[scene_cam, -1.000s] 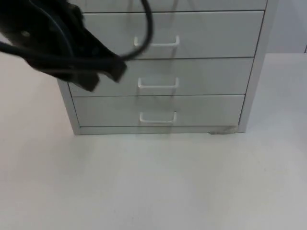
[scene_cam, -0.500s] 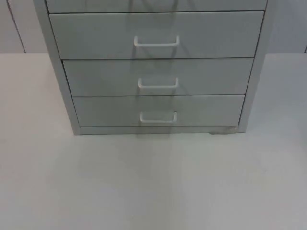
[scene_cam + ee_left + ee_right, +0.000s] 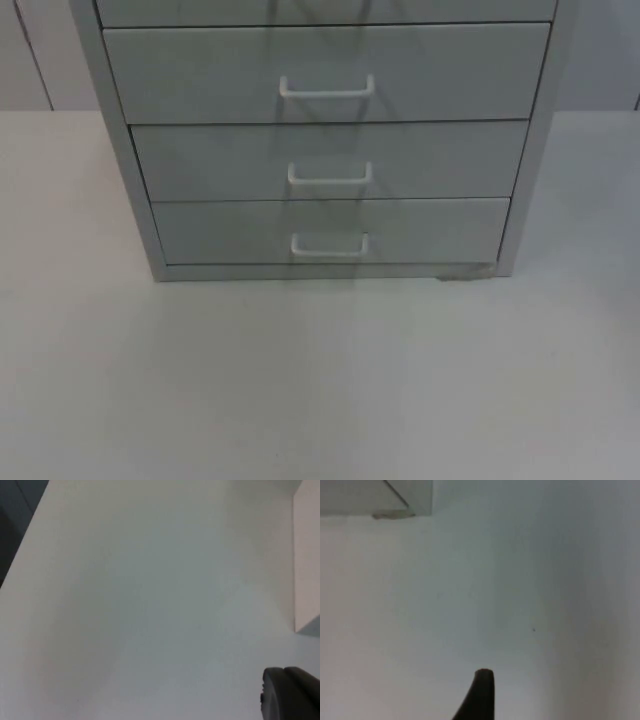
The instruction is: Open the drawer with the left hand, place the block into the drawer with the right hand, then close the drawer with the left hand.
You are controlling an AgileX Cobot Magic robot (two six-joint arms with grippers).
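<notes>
Drawers all sitting flush in the grey cabinet, handles facing fwd, at the back of the white desk. Left claw hovering over bare desk beside the cabinet; right claw hovering near the cabinet's corner. Can't tell open/closed for either.

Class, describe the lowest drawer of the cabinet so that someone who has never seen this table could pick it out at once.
Start at the grey cabinet standing on the white table. Its front is a stack of shut drawers, each with a white handle at its middle. The lowest drawer sits just above the cabinet's base; it is the narrowest and shallowest of the three fully seen, with the smallest handle.
</notes>
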